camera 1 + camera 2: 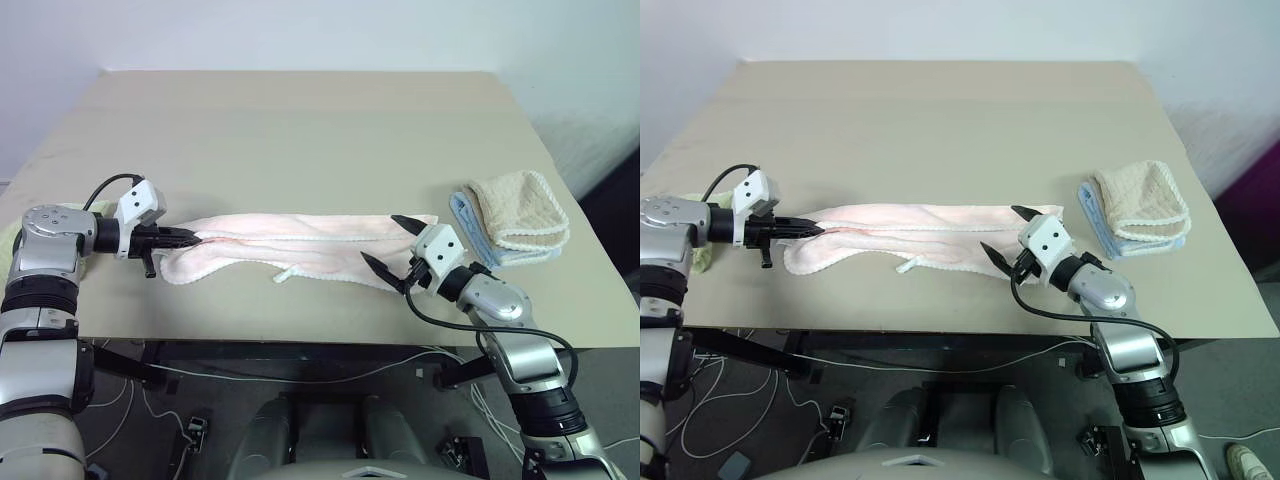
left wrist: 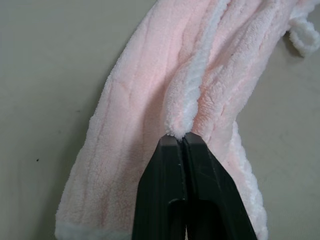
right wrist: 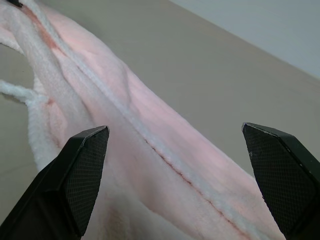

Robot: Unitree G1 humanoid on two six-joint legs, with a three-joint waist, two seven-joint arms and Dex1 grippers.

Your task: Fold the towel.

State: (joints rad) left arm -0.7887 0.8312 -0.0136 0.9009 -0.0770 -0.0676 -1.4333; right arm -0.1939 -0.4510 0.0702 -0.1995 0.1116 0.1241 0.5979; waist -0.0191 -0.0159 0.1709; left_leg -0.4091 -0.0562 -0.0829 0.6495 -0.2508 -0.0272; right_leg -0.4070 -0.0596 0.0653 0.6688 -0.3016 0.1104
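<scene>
My table (image 1: 300, 130) has a plain beige top and stands against a pale wall (image 1: 300, 30). On its right side, close to the right edge, I see a small stack of folded cloths: a tan cloth (image 1: 520, 208) with white edging lies on top, and a light blue cloth (image 1: 470, 225) lies beneath it, showing along the stack's left and near sides. At the table's left edge I see a bit of pale yellow-green cloth (image 1: 702, 258). Below the front edge, cables (image 1: 250, 372) run across the grey floor (image 1: 330, 385), and a white shoe (image 1: 1250, 462) shows at the lower right corner.
</scene>
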